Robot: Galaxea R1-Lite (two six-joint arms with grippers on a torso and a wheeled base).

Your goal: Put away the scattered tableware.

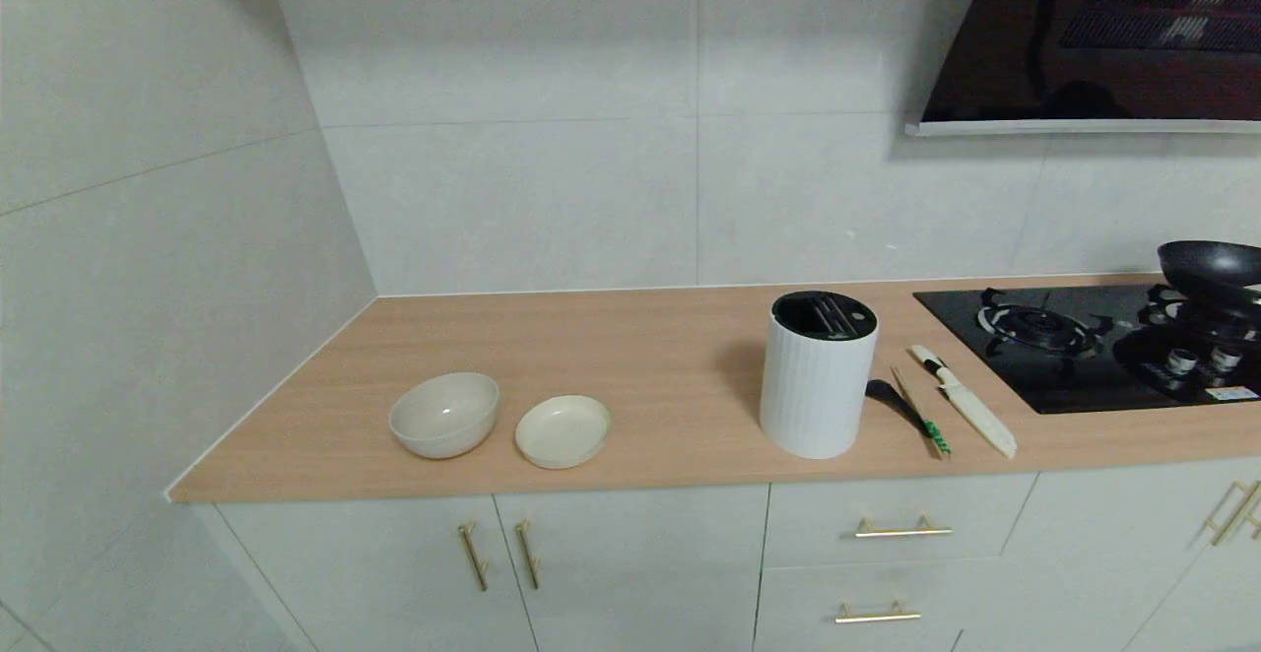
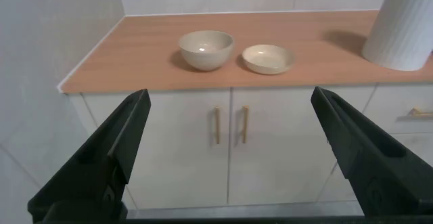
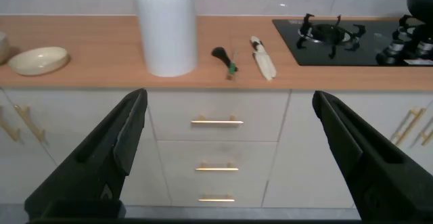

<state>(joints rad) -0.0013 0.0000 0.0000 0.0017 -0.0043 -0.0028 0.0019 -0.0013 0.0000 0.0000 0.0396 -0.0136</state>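
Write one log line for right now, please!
stage: nothing picked yet | left pincer: open, empty | right pincer: open, empty | counter: bowl, dish, white holder, spoon, chopsticks, knife

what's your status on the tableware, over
Left gripper and right gripper open, empty, short of the wooden counter. Cream deep bowl, cream shallow dish, black spoon, wooden chopsticks, white knife lie loose on it. Nothing in the way.

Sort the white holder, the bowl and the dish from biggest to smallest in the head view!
1. Holder, clearly the biggest.
2. Bowl.
3. Dish.
Bowl and dish look nearly equally wide, but the bowl is deeper.
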